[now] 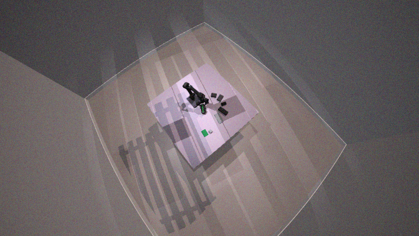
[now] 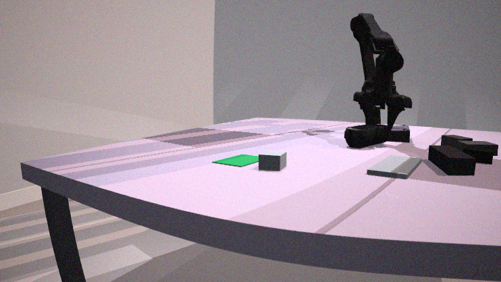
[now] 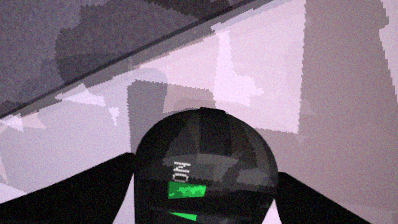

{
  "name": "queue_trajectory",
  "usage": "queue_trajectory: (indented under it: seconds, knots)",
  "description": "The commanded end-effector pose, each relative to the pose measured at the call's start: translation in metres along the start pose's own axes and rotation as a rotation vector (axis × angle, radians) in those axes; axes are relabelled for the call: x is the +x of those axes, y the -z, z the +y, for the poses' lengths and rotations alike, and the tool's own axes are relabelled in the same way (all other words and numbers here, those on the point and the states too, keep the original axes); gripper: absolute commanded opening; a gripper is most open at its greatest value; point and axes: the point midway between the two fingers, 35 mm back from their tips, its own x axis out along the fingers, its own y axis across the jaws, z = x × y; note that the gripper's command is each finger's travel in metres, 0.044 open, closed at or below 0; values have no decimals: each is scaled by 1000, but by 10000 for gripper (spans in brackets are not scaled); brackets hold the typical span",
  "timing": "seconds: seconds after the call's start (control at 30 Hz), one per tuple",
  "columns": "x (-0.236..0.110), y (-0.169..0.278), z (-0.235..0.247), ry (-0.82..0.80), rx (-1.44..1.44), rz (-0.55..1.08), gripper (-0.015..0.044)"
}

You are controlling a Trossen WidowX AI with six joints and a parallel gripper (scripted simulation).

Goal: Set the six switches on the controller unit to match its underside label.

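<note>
pincer [image 3: 200, 210] clamped on controller unit [image 3: 205, 150] | dark blocks [image 2: 456, 154] near

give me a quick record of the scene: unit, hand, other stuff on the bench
controller unit: on the bench near the arm's base, top side up, label visible
switches: two green ends in the wrist view, the rest out of frame
hand: lowered over the unit, fingers gripping its two sides
other parts: flat green plate touching or nearly touching a grey block; light grey slab; cluster of dark blocks
task state: unit not yet turned over
</note>
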Motion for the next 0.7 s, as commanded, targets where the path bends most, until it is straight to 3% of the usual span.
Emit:
queue_trajectory:
  seconds: [0.0,0.67]
  knots:
    - [-5,4,-1,7,3,-1,335]
    - [-18,15,-1,7,3,-40,335]
